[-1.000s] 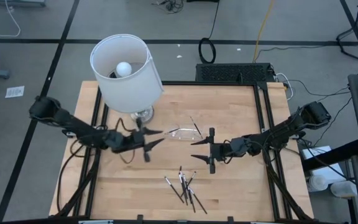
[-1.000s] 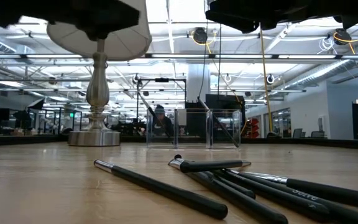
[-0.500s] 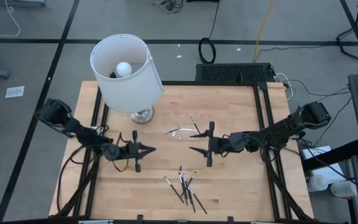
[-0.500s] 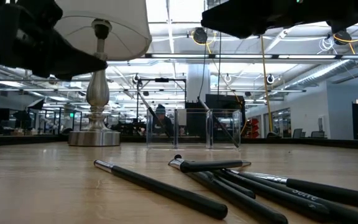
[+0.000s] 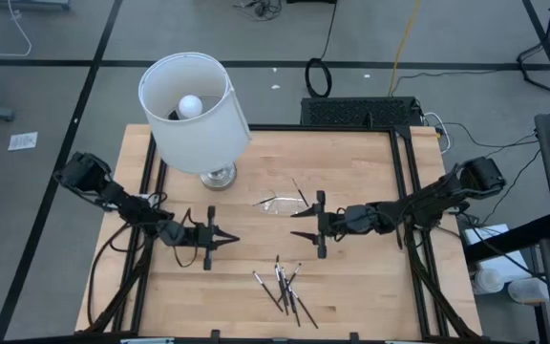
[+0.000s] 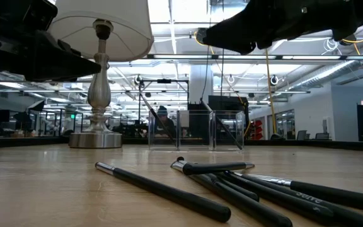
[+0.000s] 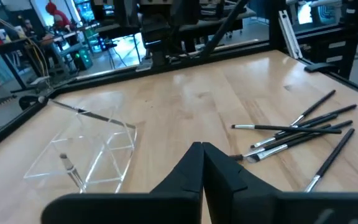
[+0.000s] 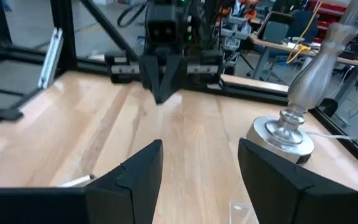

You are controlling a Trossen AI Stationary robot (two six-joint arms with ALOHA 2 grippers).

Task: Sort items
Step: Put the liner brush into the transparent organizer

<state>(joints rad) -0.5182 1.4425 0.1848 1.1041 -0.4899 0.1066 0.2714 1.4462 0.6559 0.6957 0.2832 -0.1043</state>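
High view first: we see the left claw (image 5: 227, 239) pressed fully shut with nothing between its tips, hanging over the left half of the surface (image 5: 370, 296), and we judge it closed only to rest or reset, since no item lies near enough to be gripped. Facing it from the right half, the right claw (image 5: 307, 225) stands spread wide and empty, its upper finger just beside the clear tray (image 5: 283, 204); we read that stance as ready to take or release something at the tray. Outward from both claws, the items (image 5: 285, 287) lie in a loose crossed bundle near the front edge, roughly midway along it, well apart from either claw, so we judge the sorting barely begun. Two thin sticks lean in the tray nearer the back edge. The white-shaded lamp (image 5: 194, 110) stands toward the back left corner, clear of the work. Against the earlier pictures, we note the left claw was spread open a second ago and has since snapped together, its arm drawn back and lower, while the right claw has kept its wide gape and edged slightly toward the tray; the bundle has not moved.
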